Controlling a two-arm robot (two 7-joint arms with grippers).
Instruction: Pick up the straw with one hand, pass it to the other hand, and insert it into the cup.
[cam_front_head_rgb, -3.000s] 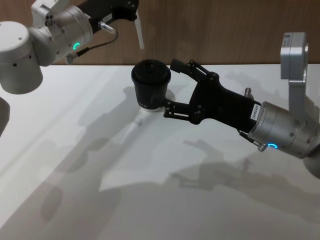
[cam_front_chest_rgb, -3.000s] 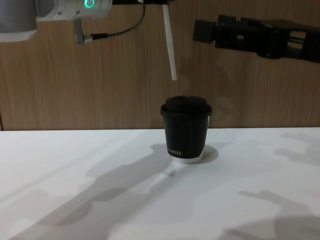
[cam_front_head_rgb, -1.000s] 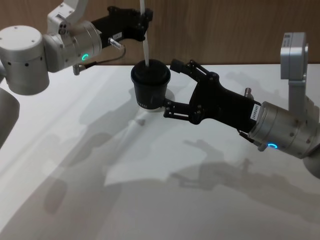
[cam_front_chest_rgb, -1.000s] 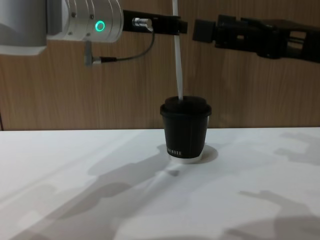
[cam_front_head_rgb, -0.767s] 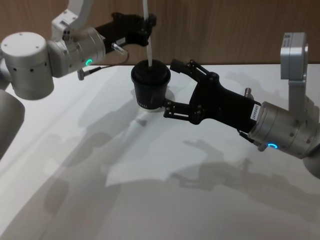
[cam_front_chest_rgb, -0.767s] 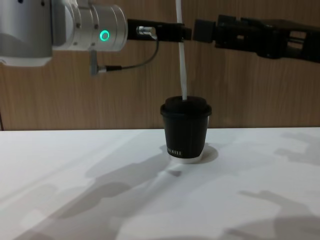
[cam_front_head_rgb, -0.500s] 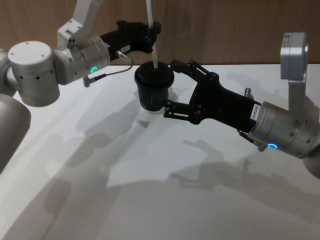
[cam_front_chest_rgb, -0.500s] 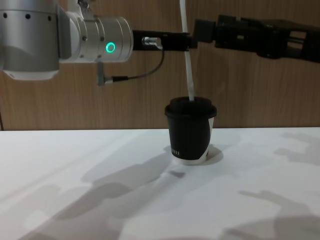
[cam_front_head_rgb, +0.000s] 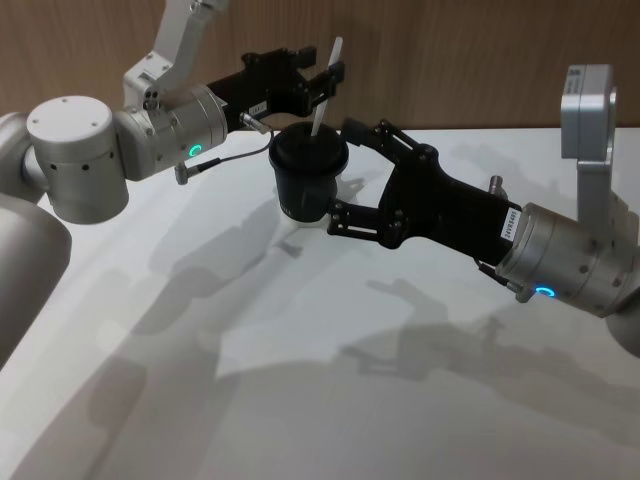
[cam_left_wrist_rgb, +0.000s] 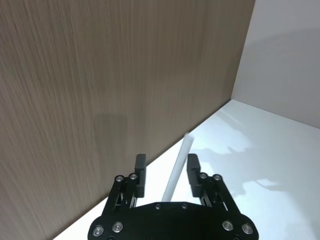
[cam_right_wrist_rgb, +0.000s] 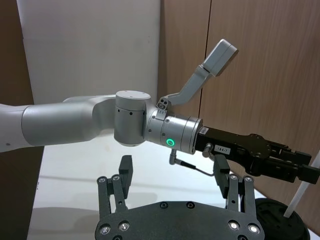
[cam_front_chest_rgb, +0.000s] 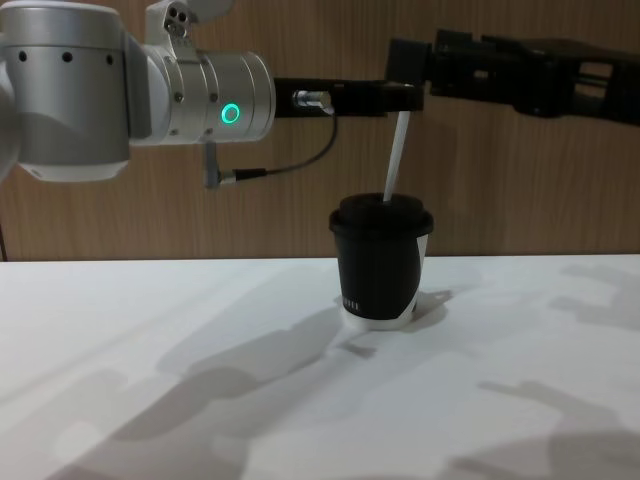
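Fingers: right gripper (cam_front_head_rgb: 342, 172) spread apart above and beside the cup (cam_front_head_rgb: 309, 178), nothing between the fingers, not seen touching; left gripper (cam_left_wrist_rgb: 166, 169) parted, with the straw (cam_left_wrist_rgb: 176, 169) between the fingers.
Cup: on the white table (cam_front_head_rgb: 300, 360), upright in the chest view.
Straw: leaning, lower end in the lid.
Wall (cam_front_chest_rgb: 300, 220): wood, behind.
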